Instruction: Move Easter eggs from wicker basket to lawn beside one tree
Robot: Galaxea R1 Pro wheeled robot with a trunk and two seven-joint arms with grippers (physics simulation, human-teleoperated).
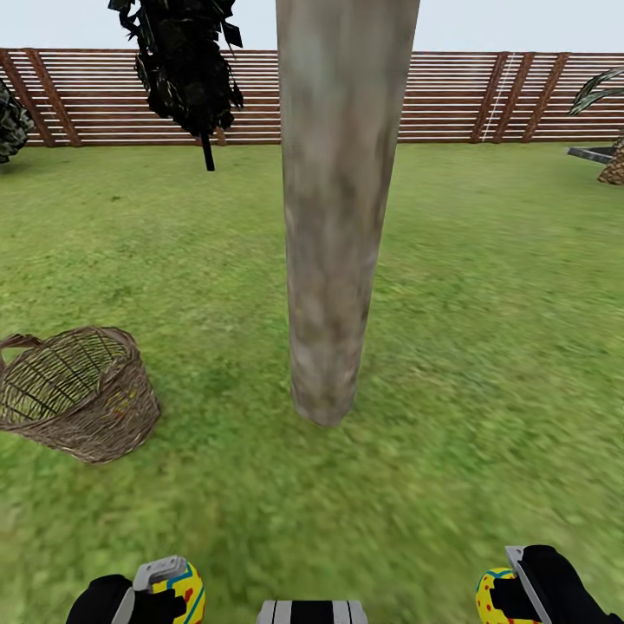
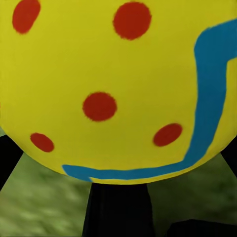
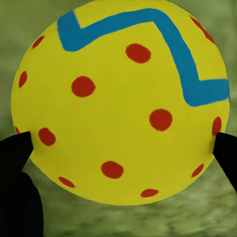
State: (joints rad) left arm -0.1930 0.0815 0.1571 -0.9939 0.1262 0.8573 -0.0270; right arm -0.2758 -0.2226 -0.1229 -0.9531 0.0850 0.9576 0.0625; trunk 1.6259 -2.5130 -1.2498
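You are carrying two Easter eggs: one in the left gripper [image 1: 165, 582] and one in the right gripper [image 1: 511, 594], both low at the near edge of the head view. Each egg reads as light, rigid and smooth, so expect it to be slippery and ready to roll once it touches the grass. The left egg [image 2: 113, 89] sits so close to its camera that you see little of the fingers beyond dark shapes at its sides. The right egg [image 3: 121, 101] is pinched across its widest part, with a black fingertip [image 3: 15, 148] pressed on each flank; that girth is the sound place to hold. Both sets of fingers are closed on their eggs.

Your arms are held low and drawn in, wrists pointing down at the lawn [image 1: 485, 303]. The tree trunk [image 1: 334, 217] stands straight ahead, near. The wicker basket [image 1: 78, 390] stands upright on the grass to its left; something yellowish shows faintly through the weave, but you cannot tell whether it is the third egg.
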